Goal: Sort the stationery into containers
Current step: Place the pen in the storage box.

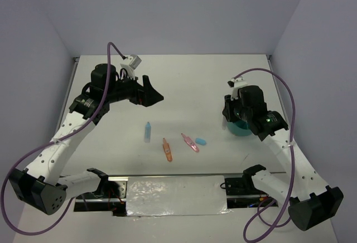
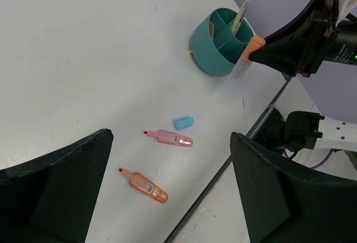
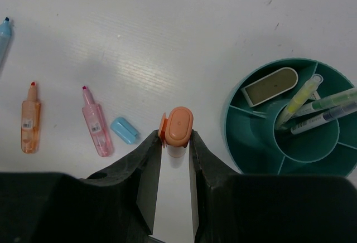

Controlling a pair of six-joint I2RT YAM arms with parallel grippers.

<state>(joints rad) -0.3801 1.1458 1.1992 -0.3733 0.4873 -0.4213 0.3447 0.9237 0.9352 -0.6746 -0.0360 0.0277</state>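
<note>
— Stationery is lying where?
— Highlighters and a blue cap are lying mid-table. The right claw is gripping an orange-capped tube just left of the cup.
— And the left claw?
— It is hovering wide open, far left.

This is a robotics lab test cell rather than a lived-in room. A plain white surface is boxed in by bare, pale walls: a left wall, a back wall and a right wall. Two white-and-black robot arms, the left arm and the right arm, are bolted at the near edge. Loose purple cables loop from them, a small camera rides each wrist, and a strip of silvery foil and exposed wiring sit between the bases.
</note>
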